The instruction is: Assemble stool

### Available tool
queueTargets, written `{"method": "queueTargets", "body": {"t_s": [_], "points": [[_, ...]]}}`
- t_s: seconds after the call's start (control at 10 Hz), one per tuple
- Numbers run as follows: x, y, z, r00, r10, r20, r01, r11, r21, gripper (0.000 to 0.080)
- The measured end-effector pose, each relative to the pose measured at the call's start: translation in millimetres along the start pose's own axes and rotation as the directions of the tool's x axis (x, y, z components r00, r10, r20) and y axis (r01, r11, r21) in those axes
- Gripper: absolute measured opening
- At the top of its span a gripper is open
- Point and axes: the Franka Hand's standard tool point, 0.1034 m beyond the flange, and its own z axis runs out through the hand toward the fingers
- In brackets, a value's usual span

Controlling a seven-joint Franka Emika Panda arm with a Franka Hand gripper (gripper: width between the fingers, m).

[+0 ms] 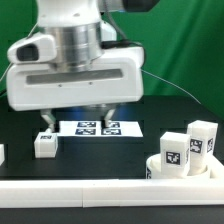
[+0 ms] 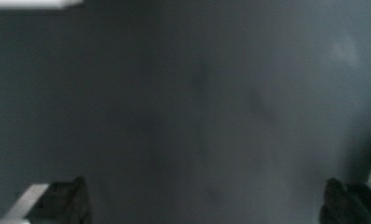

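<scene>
black tabletop, scattered stool legs, green backdrop, white border bar

Exterior bright, soft, low-res; white legs near clipped at 4 o'clock. Wrist dim, heavily blurred.

gripper spread wide, pointing down

arm comes in from 12 o'clock in the exterior view. The wrist is vertical, with the white hand body level and broadside to the camera. Jaws face straight down at full spread: fingers sit at 9 and 3 o'clock of the gripper's centre. In the wrist view both dark fingertips show, blurred and wide apart.
</scene>
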Motion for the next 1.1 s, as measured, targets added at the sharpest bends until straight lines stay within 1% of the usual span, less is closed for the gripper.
{"method": "queueTargets", "body": {"t_s": [0.1, 0.2, 0.3, 0.4, 0.5, 0.6, 0.7, 0.8, 0.9, 1.1], "points": [[-3.6, 23.5, 5.7, 0.999, -0.026, 0.029, 0.026, 1.000, 0.002, 0.0648], [-11.0, 23.7, 6.0, 0.994, 0.018, 0.107, -0.022, 0.999, 0.028, 0.0648], [-7.0, 12.7, -4.0, 0.987, 0.036, 0.153, -0.043, 0.998, 0.040, 0.0648], [-7.5, 11.8, -1.8, 0.981, 0.025, 0.194, -0.034, 0.998, 0.043, 0.0648], [-12.3, 11.0, 1.3, 0.963, 0.020, 0.269, -0.036, 0.998, 0.054, 0.0648], [-11.8, 13.5, 4.4, 0.951, 0.016, 0.308, -0.035, 0.998, 0.056, 0.0648], [-23.9, 29.6, 12.1, 0.907, 0.009, 0.420, -0.021, 0.999, 0.024, 0.0648], [-22.5, 44.5, 14.0, 0.868, 0.008, 0.497, -0.001, 1.000, -0.014, 0.0648], [-15.1, 51.6, 12.8, 0.858, 0.010, 0.514, 0.007, 0.999, -0.031, 0.0648], [-18.3, 53.4, 14.8, 0.847, 0.016, 0.531, -0.002, 1.000, -0.027, 0.0648]]}}
